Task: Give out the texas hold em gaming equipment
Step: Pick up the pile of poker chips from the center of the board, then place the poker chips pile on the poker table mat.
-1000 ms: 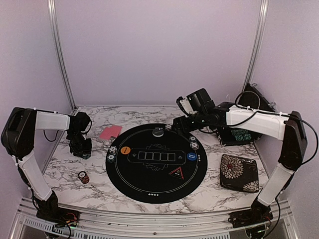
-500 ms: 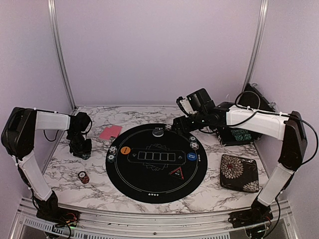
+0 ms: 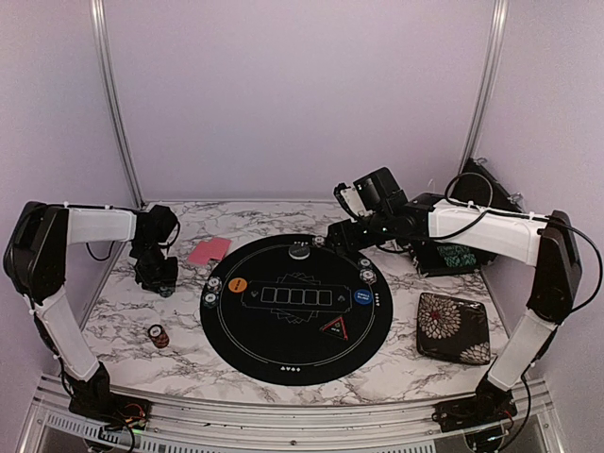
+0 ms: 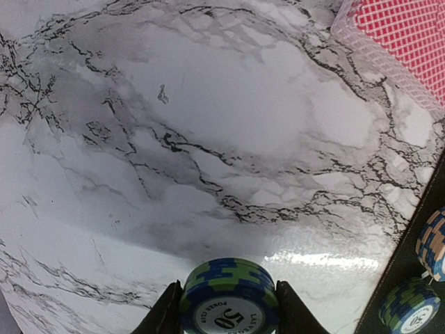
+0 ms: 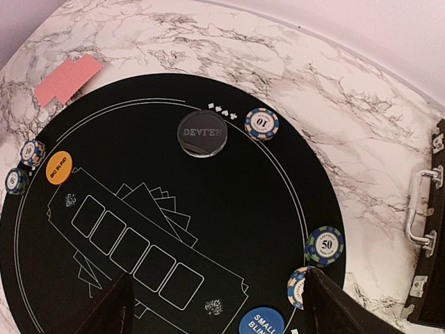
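Observation:
My left gripper (image 3: 159,276) is shut on a blue-green "50" poker chip stack (image 4: 228,299) and holds it over the marble, left of the mat. The pink-red-backed cards (image 3: 209,250) lie just beyond it, also in the left wrist view (image 4: 400,42). Two chip stacks (image 3: 213,292) sit at the mat's left edge by the orange button (image 3: 238,283). My right gripper (image 5: 217,278) is open and empty above the mat's far half. Below it are a "50" stack (image 5: 325,245), a peach-blue stack (image 5: 299,287), the blue button (image 5: 268,323) and a "10" stack (image 5: 262,124). The triangle marker (image 3: 337,327) lies on the mat.
The round black mat (image 3: 283,354) fills the table's middle, with a grey dealer disc (image 3: 299,252) at its far edge. A red chip stack (image 3: 158,335) stands on the marble at near left. The floral case (image 3: 453,327) lies at right, and a black box (image 3: 453,255) behind it.
My left gripper has shifted slightly right and toward the far side with the chip stack in it. The right arm has not moved.

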You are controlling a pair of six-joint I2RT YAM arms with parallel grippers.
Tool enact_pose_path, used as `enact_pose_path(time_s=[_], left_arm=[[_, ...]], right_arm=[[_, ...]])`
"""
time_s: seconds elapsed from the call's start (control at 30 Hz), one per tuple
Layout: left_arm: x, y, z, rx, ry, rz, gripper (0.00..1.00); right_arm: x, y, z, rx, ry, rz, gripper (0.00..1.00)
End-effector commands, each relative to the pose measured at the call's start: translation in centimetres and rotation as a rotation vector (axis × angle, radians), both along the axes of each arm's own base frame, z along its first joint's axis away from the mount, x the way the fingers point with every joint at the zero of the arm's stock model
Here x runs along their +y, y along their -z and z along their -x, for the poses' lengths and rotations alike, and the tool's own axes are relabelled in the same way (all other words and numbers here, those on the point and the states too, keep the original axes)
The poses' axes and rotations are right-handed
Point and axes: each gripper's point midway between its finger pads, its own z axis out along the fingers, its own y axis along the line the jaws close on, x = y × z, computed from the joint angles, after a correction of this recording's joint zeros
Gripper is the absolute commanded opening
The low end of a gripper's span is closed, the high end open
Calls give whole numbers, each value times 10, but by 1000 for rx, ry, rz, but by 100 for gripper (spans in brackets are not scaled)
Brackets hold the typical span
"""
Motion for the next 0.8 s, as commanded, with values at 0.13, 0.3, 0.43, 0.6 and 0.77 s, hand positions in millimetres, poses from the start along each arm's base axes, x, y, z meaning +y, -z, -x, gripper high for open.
enact_pose_path(time_s=[0.13,0.3,0.43,0.6,0.77], left_arm=[[-13,-24,-15,-29,28,-13,37],[-31,-32,-29,-39,68,-17,36],[-48,-39,-42,-47,98,-17,36],[-76,-46,-61,-68,139,-5,36],[-114,-42,-76,-69,196,3,36]], right_arm=[[-6,-17,-3,-41,9,-21,81],[-7,-14,-3,-35,10,-26,81],[-10,-13,-2,-36,13,-34,81],[-14,-11,-2,-34,20,-34,81],[-18,-9,-2,-32,27,-34,81]])
